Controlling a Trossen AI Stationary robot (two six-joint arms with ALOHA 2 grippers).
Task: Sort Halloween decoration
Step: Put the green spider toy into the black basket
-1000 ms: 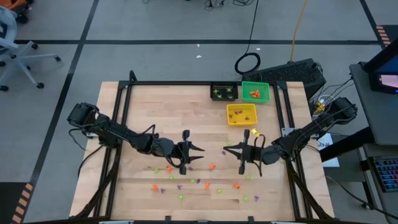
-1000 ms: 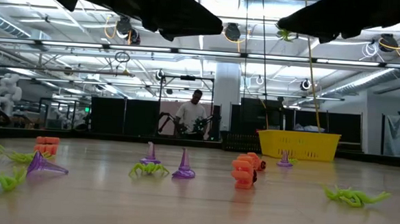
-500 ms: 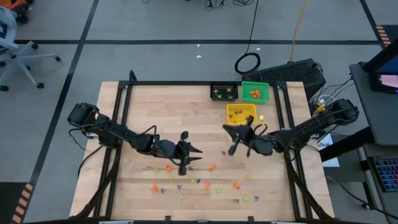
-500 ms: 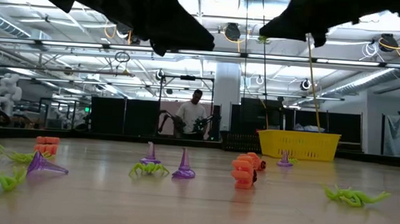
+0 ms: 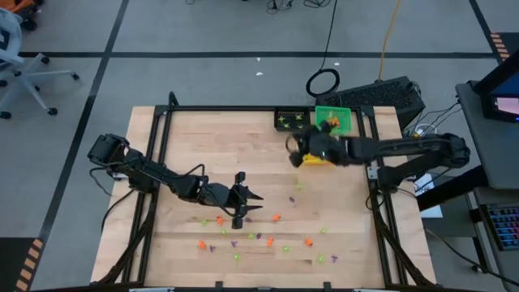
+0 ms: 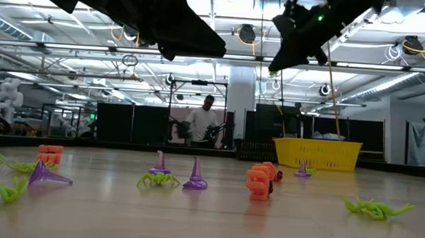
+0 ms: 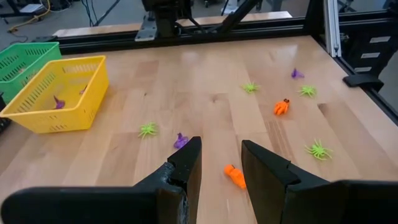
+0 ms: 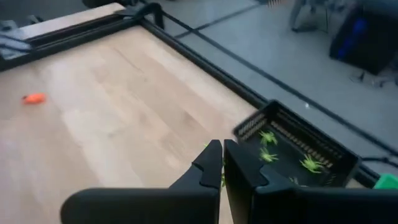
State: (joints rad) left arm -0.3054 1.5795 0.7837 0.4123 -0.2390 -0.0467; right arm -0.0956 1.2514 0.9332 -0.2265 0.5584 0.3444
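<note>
- Swung from mid-table, the right gripper (image 5: pixel 297 149) now hangs beside the black bin (image 5: pixel 292 120); jaws pinched together
- left gripper (image 5: pixel 243 199) waits mid-table, jaws narrowly apart, empty
- trinkets (image 5: pixel 276 217) lie scattered near the front edge

My right arm is stretched across from the table's right edge toward the far side, its gripper (image 5: pixel 298 151) raised well above the wood, fingers (image 8: pixel 210 163) pressed together with only a hairline between them. My left arm reaches in from the left edge, elbow bent, its gripper (image 5: pixel 240 199) hanging above mid-table, fingers (image 7: pixel 189 163) parted with a clear gap.
</note>
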